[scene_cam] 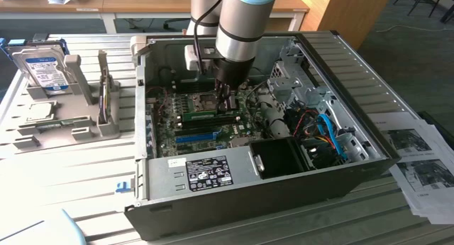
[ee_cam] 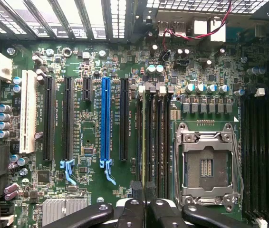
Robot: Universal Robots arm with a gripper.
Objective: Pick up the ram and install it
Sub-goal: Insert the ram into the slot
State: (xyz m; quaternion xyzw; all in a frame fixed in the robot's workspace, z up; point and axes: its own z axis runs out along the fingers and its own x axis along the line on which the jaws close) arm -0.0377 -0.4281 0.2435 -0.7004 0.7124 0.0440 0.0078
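Where the open computer case lies nearest the exterior camera, I see the power supply carrying a black label with white print. I can't read any of the words on it. Off the exterior view's right, printed papers lie on the slatted table, and their text is also too small for me to read.

Deeper in the case sits the green motherboard. It has a bright blue expansion slot and black slots on both sides of that. White lettering runs along those slots, but I can't make it out. The bare metal processor socket sits on the other side of a bank of black memory slots.

The gripper reaches down into the case over that bank. Its black fingers are pressed close together, pinching the ram. The ram's thin edge runs out from between them, in line with one of the memory slots. In the exterior view the ram shows as a green strip just beside the fingertips. I can't tell whether it is seated in the slot or just above it.

Farther off, at the exterior view's left, a grey holder props up a hard drive with a blue-and-white label, which I can't read either. Wooden desks stand behind.
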